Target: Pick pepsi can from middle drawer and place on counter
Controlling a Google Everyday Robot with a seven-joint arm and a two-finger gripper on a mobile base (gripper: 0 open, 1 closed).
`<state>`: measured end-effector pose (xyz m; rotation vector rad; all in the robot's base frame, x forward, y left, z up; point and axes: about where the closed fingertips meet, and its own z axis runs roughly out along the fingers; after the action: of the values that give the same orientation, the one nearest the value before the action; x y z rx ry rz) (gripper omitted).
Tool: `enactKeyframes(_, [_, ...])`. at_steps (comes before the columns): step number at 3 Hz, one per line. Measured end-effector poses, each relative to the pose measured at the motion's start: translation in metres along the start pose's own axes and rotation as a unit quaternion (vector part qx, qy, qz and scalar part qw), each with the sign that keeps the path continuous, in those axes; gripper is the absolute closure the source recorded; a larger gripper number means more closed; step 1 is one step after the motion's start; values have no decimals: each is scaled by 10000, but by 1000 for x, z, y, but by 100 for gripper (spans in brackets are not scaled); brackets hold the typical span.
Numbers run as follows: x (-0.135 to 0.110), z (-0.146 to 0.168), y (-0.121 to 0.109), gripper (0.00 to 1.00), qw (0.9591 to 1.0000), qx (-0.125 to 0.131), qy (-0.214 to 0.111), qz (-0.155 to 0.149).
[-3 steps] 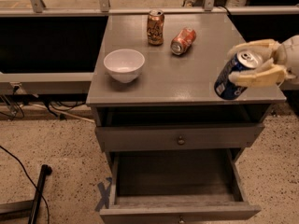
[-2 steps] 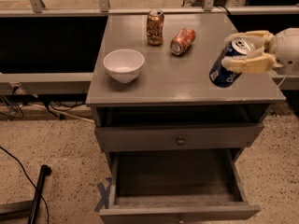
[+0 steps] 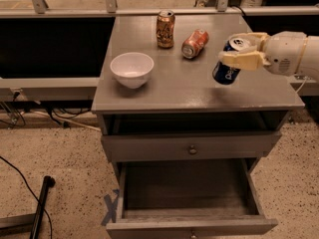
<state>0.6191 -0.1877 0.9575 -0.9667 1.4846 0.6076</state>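
Observation:
My gripper (image 3: 242, 49) reaches in from the right and is shut on the pepsi can (image 3: 227, 68), a dark blue can with a silver top, tilted. It holds the can just above the right part of the grey counter (image 3: 164, 83). Below, the middle drawer (image 3: 189, 203) is pulled open and its inside is bare. The drawer above it (image 3: 189, 146) is closed.
On the counter stand a white bowl (image 3: 131, 68) at the left, an upright gold-brown can (image 3: 165, 29) at the back and an orange-red can (image 3: 194, 43) lying on its side. A dark pole (image 3: 40, 205) and cables lie on the floor at the left.
My gripper has carried the pepsi can leftward and farther over the counter, from near its right edge to above its right part.

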Motion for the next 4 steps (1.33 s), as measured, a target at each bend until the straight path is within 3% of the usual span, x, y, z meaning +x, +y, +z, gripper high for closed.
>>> enactKeyframes(2, [56, 17, -18, 59, 9971, 298, 668, 200])
enactKeyframes(4, [58, 18, -18, 12, 9969, 300, 696, 213])
